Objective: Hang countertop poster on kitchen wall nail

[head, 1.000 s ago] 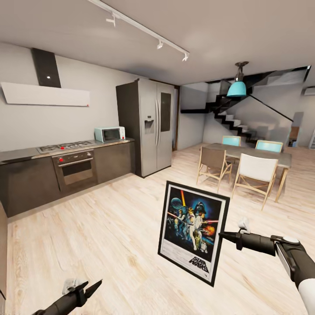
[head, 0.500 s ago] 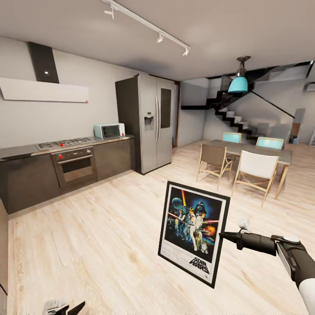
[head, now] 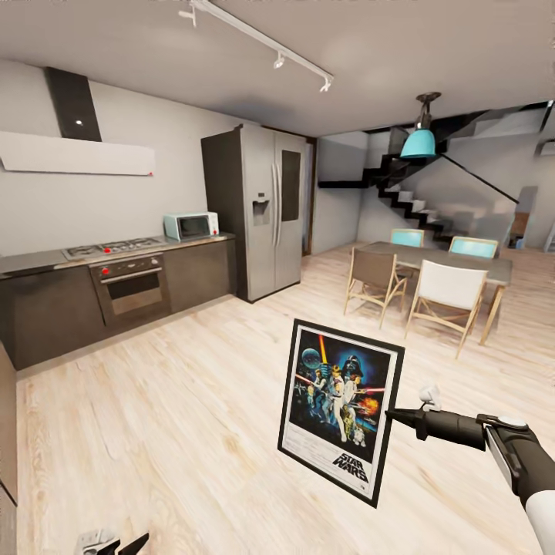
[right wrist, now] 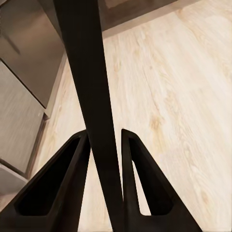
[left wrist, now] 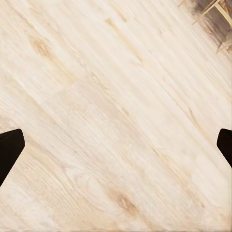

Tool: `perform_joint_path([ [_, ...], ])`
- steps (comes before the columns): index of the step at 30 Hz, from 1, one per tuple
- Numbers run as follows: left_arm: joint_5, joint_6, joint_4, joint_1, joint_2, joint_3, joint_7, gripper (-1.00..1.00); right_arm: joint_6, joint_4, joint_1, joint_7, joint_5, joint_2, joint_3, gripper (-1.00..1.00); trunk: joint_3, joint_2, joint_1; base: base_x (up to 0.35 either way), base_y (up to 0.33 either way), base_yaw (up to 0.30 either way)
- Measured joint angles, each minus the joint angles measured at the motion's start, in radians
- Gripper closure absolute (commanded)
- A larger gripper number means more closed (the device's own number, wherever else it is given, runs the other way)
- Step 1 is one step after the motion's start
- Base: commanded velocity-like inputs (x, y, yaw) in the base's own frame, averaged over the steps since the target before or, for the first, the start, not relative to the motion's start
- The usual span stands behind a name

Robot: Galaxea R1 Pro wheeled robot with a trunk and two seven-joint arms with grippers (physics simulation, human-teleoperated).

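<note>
1. Right gripper (head: 395,416): matte black, slim tapered fingers narrowing to points.
2. Just behind the fingers, a black cylindrical wrist section with a small white knob-like part (head: 428,397) on top.
3. Further back, a black forearm link (head: 532,462) with a round white cap and a white stripe along its side; white shell behind that.
4. Right wrist view: fingers (right wrist: 58,188) are black hollow triangular frames, open cut-outs in the middle.
5. Left gripper (head: 123,546): black pointed fingertips, light grey bracket beside them.
6. Left wrist view: black fingertips (left wrist: 9,152), plain, no markings.

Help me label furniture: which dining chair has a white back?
The white-backed chair, nearest the camera on the dining table's near side; its neighbour is grey-brown, the two behind are teal.
</note>
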Motion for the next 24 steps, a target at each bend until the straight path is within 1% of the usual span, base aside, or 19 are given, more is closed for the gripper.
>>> perform_joint_path([
  [3, 0.0, -0.006, 0.021, 0.0, -0.003, 0.0, 0.008, -1.0, -0.001, 0.0, 0.0, 0.0, 0.0, 0.0, 0.0, 1.0, -0.001, 0.0, 0.0, -0.203, -0.168, 0.093],
  [4, 0.001, -0.023, 0.031, 0.0, -0.011, 0.0, 0.04, -1.0, -0.002, 0.0, 0.0, -0.001, 0.0, 0.0, 0.0, 1.0, -0.001, 0.0, 0.0, -0.11, -0.097, 0.196],
  [9, 0.002, -0.048, 0.039, 0.001, -0.037, 0.001, 0.129, -1.0, -0.003, 0.0, 0.0, -0.002, 0.001, 0.0, 0.0, 1.0, -0.001, 0.0, 0.0, -0.058, -0.051, 0.239],
  [10, 0.003, -0.053, 0.04, 0.001, -0.047, 0.001, 0.159, -1.0, -0.003, 0.0, 0.0, -0.003, 0.001, 0.0, 0.0, 1.0, -0.001, 0.0, 0.0, -0.023, -0.02, 0.27],
  [12, 0.011, -0.056, 0.041, 0.001, -0.056, 0.002, 0.179, -1.0, -0.003, 0.0, 0.0, -0.006, 0.001, 0.0, 0.0, 1.0, -0.001, 0.0, 0.0, -0.02, -0.017, 0.277],
  [13, 0.03, -0.058, 0.041, 0.002, -0.062, 0.002, 0.192, -1.0, -0.002, 0.0, 0.0, -0.014, 0.001, 0.0, -0.001, 1.0, -0.001, 0.0, 0.0, -0.103, -0.095, 0.285],
  [14, 0.071, -0.06, 0.042, 0.006, -0.067, 0.005, 0.203, -1.0, -0.002, 0.0, 0.0, -0.033, 0.002, 0.0, -0.001, 1.0, -0.001, 0.0, 0.0, -0.186, -0.184, 0.289],
  [15, 0.126, -0.062, 0.042, 0.015, -0.07, 0.01, 0.211, -1.0, -0.001, 0.0, 0.0, -0.058, 0.002, 0.002, 0.0, 1.0, -0.001, 0.0, 0.0, -0.194, -0.193, 0.289],
  [18, 0.146, -0.062, 0.042, 0.018, -0.072, 0.011, 0.213, -1.0, 0.0, 0.0, 0.0, -0.067, 0.002, 0.003, 0.001, 1.0, -0.001, 0.0, 0.0, -0.207, -0.211, 0.252],
  [21, 0.152, -0.063, 0.042, 0.019, -0.073, 0.012, 0.215, -1.0, 0.0, -0.003, 0.0, -0.07, 0.002, 0.003, 0.002, 1.0, -0.001, 0.0, 0.0, -0.163, -0.17, 0.184],
  [24, 0.157, -0.062, 0.042, 0.02, -0.076, 0.012, 0.216, -1.0, 0.001, -0.011, -0.001, -0.079, 0.002, 0.004, 0.005, 1.0, -0.001, 0.0, 0.0, -0.053, -0.058, 0.252],
])
